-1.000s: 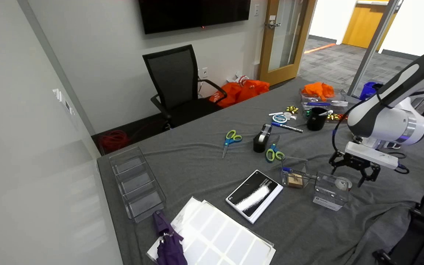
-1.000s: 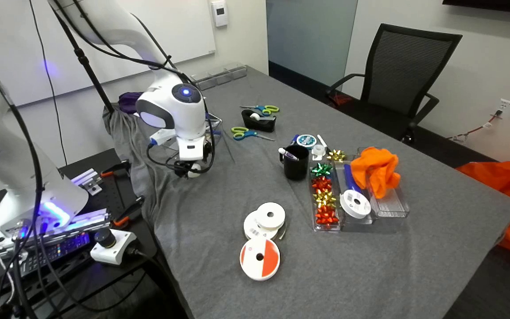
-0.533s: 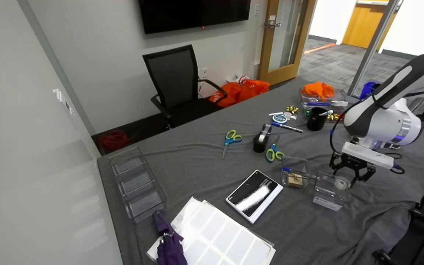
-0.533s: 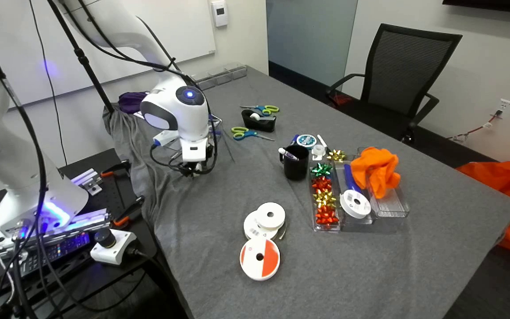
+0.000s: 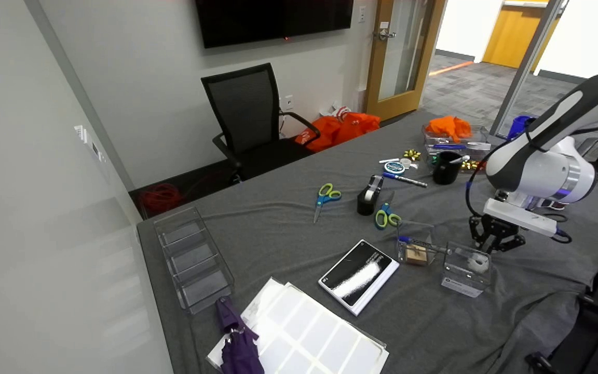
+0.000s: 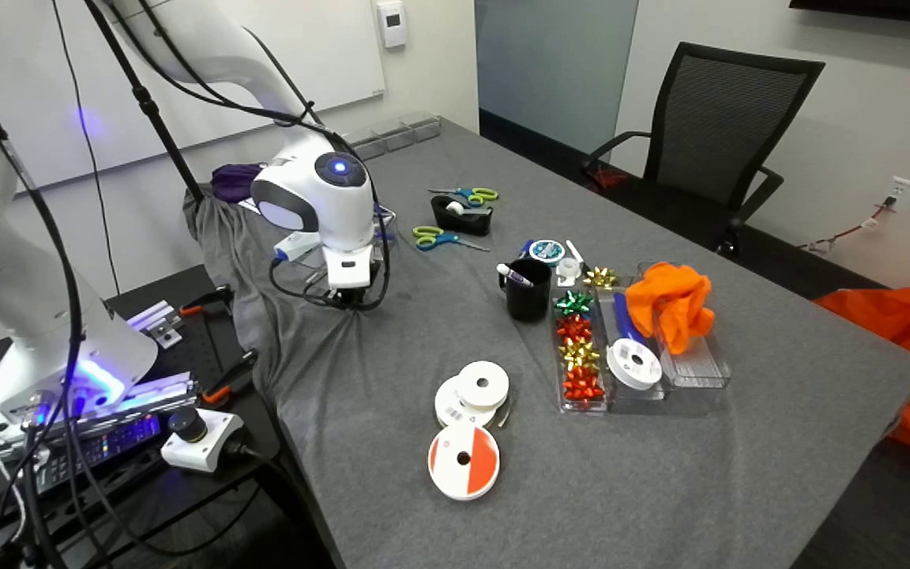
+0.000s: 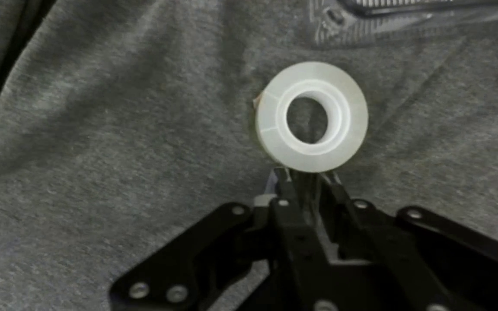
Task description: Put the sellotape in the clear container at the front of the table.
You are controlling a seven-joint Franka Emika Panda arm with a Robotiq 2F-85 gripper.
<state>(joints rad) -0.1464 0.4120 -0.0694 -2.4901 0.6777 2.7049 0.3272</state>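
Observation:
The sellotape, a whitish translucent roll, lies face up on the grey cloth, just past my fingertips in the wrist view. My gripper has its fingers drawn near each other with a narrow gap; the roll is ahead of them, not between them. Their tips meet the roll's edge, though contact is unclear. In an exterior view the sellotape shows through the wall of the clear container, which bears a white label, with my gripper behind it. The arm hides the roll in an exterior view where the gripper appears.
Beside the container is a clear box with a wooden block and a blue marker. Nearby lie scissors, a black tape dispenser and a boxed notebook. A black mug and ribbon spools stand elsewhere.
The fingers have come together from wide apart. The arm has shifted slightly, and the roll has slid a little toward the labelled clear container.

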